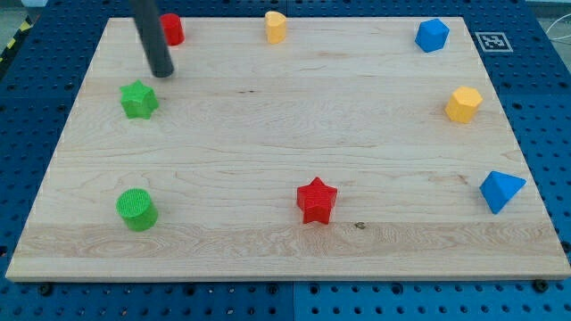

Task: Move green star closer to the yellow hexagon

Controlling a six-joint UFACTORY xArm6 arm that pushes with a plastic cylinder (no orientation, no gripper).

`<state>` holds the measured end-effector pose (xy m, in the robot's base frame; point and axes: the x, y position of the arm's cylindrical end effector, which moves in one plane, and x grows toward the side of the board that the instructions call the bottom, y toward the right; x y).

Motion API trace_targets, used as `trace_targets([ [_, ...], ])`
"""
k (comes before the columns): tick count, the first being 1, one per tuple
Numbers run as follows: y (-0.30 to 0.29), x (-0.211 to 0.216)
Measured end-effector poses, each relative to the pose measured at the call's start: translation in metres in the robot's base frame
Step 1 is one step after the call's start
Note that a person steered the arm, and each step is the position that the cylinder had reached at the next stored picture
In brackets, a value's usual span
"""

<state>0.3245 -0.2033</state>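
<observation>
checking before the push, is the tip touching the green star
Apart. The camera view shows bare wood between my tip and the green star, which lies below-left of it.

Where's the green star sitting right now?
The green star sits at the view's upper left on the board, just below-left of my tip and above the green cylinder.

The wooden tabletop [268,125] carries a green star [138,99], green cylinder [136,209], red star [316,200], red block [171,28], yellow hexagon [463,104], another yellow block [276,27] and two blue blocks [432,35] [500,190].

red star [316,200], green cylinder [136,209], blue blocks [432,35], wooden board [268,116]
</observation>
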Motion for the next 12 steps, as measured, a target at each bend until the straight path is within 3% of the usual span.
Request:
trace_targets([
  [2,-0.052,0.024],
  [4,-0.039,0.057],
  [6,0.053,0.06],
  [9,0.131,0.11],
  [12,0.28,0.117],
])
